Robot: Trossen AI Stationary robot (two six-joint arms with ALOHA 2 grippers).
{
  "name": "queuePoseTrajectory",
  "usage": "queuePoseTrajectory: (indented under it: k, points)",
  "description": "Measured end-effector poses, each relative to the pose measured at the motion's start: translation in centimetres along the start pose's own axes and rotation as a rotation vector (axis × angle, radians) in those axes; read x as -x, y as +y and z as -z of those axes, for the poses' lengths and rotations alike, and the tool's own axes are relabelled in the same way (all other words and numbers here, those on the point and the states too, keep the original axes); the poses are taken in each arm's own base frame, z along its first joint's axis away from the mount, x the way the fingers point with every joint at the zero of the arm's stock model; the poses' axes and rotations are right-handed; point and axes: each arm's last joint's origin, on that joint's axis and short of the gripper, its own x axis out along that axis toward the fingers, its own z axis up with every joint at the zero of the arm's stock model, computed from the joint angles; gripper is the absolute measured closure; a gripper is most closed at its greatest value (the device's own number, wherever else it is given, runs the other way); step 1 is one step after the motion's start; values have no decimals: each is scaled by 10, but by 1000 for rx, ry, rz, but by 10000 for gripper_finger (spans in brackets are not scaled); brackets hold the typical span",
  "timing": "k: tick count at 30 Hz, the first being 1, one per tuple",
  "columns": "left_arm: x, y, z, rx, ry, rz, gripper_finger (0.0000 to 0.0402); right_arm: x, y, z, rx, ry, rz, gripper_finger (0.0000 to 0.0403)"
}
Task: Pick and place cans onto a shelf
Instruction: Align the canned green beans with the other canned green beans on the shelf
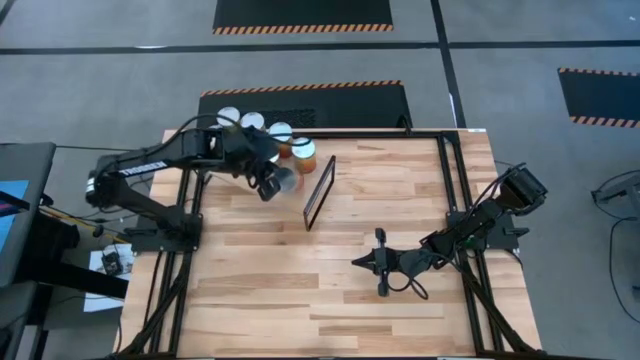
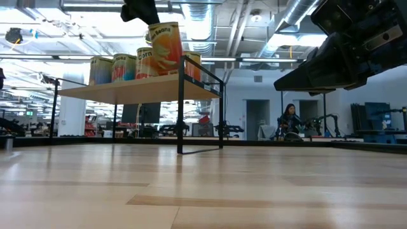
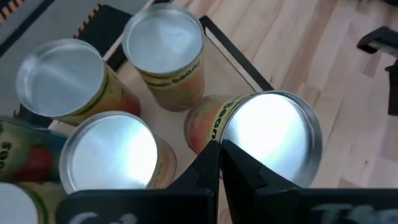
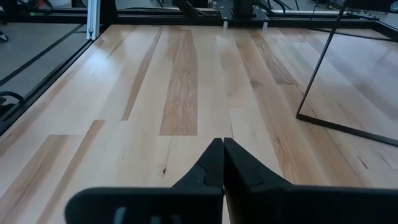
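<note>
left end effector (image 1: 268,184) held a can (image 2: 165,48) above the shelf (image 2: 137,91)
its fingers gripped the tin beside the shelved cans (image 2: 119,67); right end effector (image 1: 380,262) hung closed, empty, over the worktop (image 1: 400,200)

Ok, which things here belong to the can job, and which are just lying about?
Job:
tilted can, pinched at its rim by the left gripper
other cans standing on the shelf

Not the job:
right gripper, shut, waiting over the table
person in the room behind
striped floor mat

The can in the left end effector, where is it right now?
The held can hangs just above the shelf, beside the other cans, in the left end effector.
</note>
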Motion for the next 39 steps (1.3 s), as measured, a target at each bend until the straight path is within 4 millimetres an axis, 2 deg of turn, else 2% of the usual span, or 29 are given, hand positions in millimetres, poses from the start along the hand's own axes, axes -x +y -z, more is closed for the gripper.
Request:
queuePoseTrajectory:
  k: [9, 32, 39]
  points:
    - [-17, -1, -4, -26, 40, -16, 401, 0, 0, 0, -1, 3, 1, 383]
    - [-23, 3, -10, -75, 1, -69, 390, 0, 0, 2, -2, 14, 3, 386]
    - [-24, -4, -8, -204, 9, -56, 393, 0, 0, 2, -1, 16, 3, 383]
